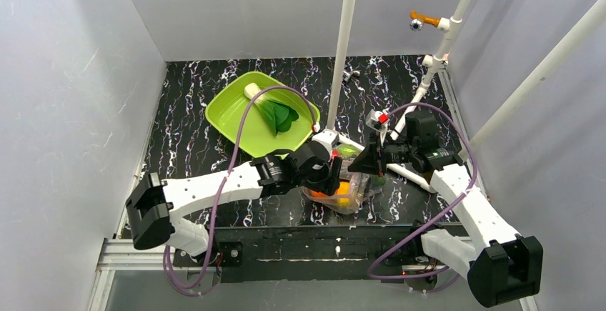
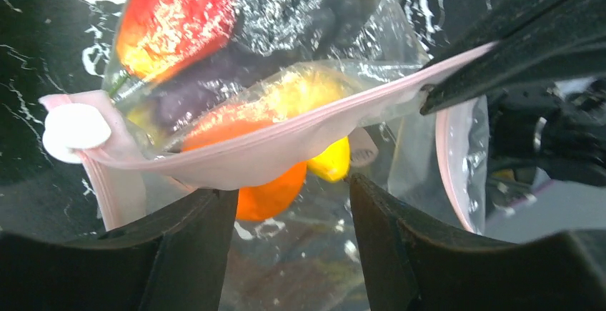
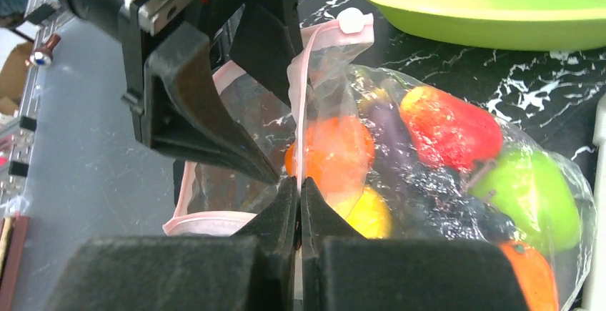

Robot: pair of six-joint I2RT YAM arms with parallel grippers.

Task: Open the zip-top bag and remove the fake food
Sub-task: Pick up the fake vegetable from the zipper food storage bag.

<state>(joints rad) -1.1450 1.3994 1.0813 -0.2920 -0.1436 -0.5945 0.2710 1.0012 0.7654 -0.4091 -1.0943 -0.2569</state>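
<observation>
- A black, white-veined table (image 1: 186,161) sits between plain grey walls, and a white pole (image 1: 343,46) rises from its middle.
- From above you see the zip-top bag (image 1: 351,195) lying close to the table's near edge, slightly right of centre. Both arms meet over it.
- The lime-green tray (image 1: 232,114) lies toward the far edge, left of centre, and carries only the leafy green (image 1: 279,116). The rest of the fake food (image 3: 400,182) is inside the bag.
- Your right gripper (image 3: 300,189) is clenched on the bag's pink zip strip (image 2: 250,154), holding that lip upright. Its own wrist view shows the pinch best.
- Your left gripper (image 2: 286,189) hangs at the bag's open mouth with its jaws apart and nothing clamped between them. The top view is too crowded to show this.
- The left wrist view shows you the white slider (image 2: 75,129) at the strip's end. The orange (image 2: 268,196) and lemon (image 2: 330,161) sit just behind the strip, with the red fruit (image 2: 175,21), eggplant (image 2: 193,89) and grapes (image 2: 286,3) deeper in.
- Only the right wrist view clearly shows the green apple (image 3: 532,196), which lies at the bag's closed end.
</observation>
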